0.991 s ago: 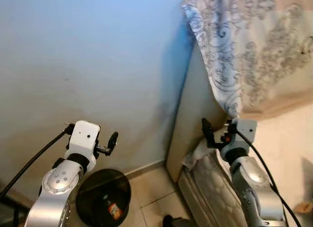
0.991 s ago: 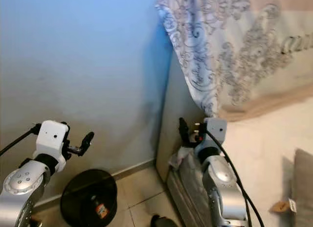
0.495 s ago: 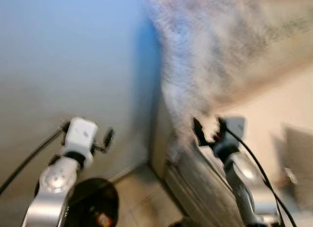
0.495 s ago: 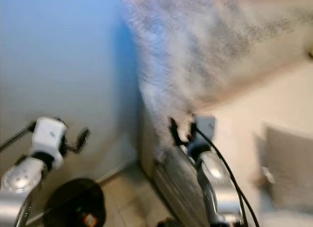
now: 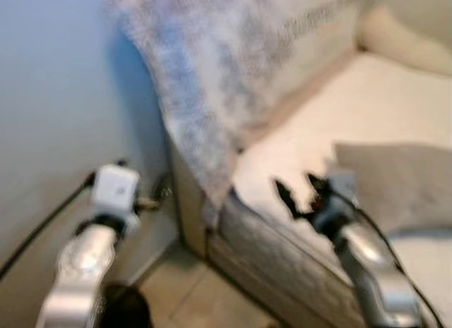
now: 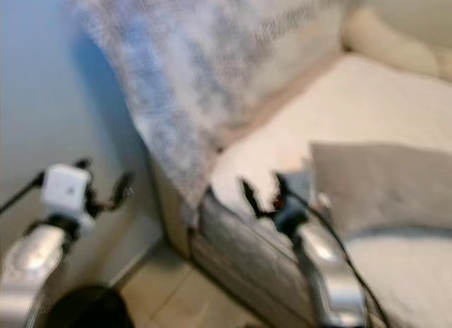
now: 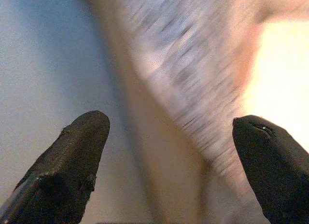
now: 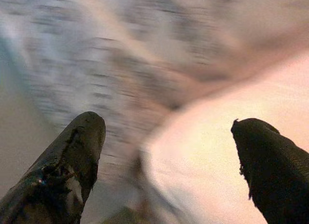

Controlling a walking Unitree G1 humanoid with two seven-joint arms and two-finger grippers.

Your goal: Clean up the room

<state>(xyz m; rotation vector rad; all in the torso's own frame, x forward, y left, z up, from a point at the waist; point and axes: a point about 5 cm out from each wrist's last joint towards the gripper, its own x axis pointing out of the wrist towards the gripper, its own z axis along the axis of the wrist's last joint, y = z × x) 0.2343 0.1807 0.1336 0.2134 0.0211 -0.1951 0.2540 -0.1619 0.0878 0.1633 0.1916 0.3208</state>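
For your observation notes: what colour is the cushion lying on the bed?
Grey cushion, clearest in the right eye view.

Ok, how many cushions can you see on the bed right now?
2: a grey cushion lying flat on the bed beside the right gripper, and a cream cushion at the far back corner. The patterned blanket may hide others.

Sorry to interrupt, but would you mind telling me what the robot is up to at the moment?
Nothing is being handled. The robot faces the corner where a bed meets the wall, with a patterned blanket draped over the bed's end. Its left hand hovers open near the wall, and its right hand hovers open over the bed's front edge, near a grey cushion. The pictures are blurred.
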